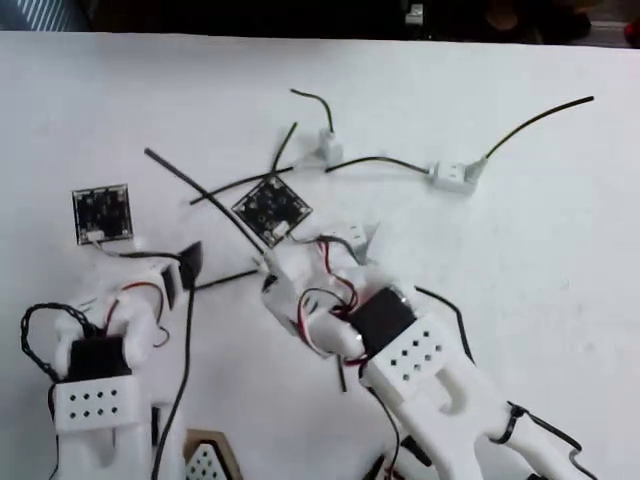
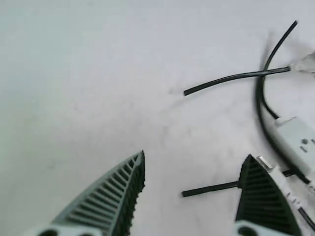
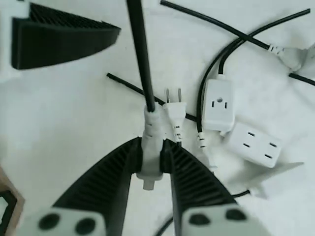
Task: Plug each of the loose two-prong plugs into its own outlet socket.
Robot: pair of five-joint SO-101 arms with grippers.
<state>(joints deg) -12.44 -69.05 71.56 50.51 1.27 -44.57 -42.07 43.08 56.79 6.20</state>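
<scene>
I grip a plug in the right end effector, cord leading ahead, prongs apparently rearward; the outlet lies just beside.

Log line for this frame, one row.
left arm: jaws open over table | right arm: jaws shut on plug | second plug: loose beside socket | socket: empty
</scene>
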